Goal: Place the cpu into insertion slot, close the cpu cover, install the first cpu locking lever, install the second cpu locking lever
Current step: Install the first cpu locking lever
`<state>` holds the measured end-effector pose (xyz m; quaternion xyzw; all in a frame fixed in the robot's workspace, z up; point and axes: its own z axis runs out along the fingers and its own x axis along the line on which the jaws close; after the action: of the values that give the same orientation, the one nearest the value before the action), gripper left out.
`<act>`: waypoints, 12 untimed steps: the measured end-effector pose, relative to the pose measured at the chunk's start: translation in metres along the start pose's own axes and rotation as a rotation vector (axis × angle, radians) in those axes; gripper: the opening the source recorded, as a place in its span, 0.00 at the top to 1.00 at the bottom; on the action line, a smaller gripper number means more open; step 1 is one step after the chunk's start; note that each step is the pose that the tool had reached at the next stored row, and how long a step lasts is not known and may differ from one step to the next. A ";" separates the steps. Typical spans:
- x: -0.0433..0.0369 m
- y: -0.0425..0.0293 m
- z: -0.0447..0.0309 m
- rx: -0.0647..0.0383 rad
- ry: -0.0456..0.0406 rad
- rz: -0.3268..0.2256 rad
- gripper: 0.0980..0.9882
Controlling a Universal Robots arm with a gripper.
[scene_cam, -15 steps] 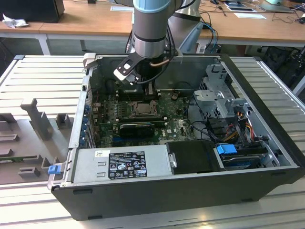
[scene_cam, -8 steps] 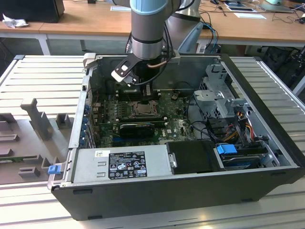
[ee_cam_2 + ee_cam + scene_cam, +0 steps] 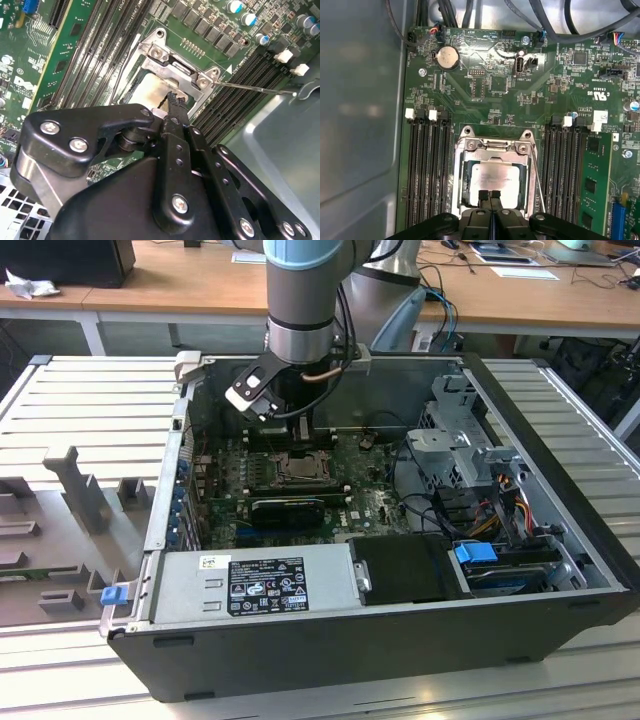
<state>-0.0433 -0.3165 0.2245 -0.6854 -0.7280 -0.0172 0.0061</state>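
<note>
The open black computer case [image 3: 400, 640] lies on a ribbed grey metal tabletop [image 3: 100, 400]. The arm [image 3: 305, 290] reaches down into its far half. Along the near wall sits the grey sheet-metal power supply [image 3: 200, 585], which carries a black-and-white printed label [image 3: 265, 585] with rows of small marks. A blue plastic clip [image 3: 475, 552] shows toward the exterior view's right. The first wrist view looks straight down on the glossy green motherboard [image 3: 485, 75], with fine white lettering, a round silver coin cell [image 3: 448, 57] and black memory slots [image 3: 427, 170] with white end tabs. One green memory module [image 3: 592, 185] stands seated in a slot. The cpu [image 3: 492, 175], its pale matte metal top faintly printed, lies in the insertion slot [image 3: 456, 185]. The silvery cpu cover [image 3: 495, 157] appears to lie flat around it, framing the chip in its square cut-out. The black pincer [image 3: 490, 196] is closed with nothing between its fingertips, which are pressed together at the edge of the cpu. The second wrist view adds the serrated inner faces of the fingers [image 3: 176, 107] and a thin wire locking lever [image 3: 255, 89], which juts out from the socket corner above the memory slots.
</note>
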 end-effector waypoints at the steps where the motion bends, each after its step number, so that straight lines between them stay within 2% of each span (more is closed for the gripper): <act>1: 0.0000 0.0000 -0.0010 0.000 -0.0002 0.000 0.99; 10: 0.0003 0.0001 -0.0080 0.000 -0.0001 0.000 0.99; 12: 0.0005 0.0002 -0.0138 0.000 -0.0001 0.000 0.99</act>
<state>-0.0433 -0.3165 0.2383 -0.6854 -0.7280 -0.0172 0.0060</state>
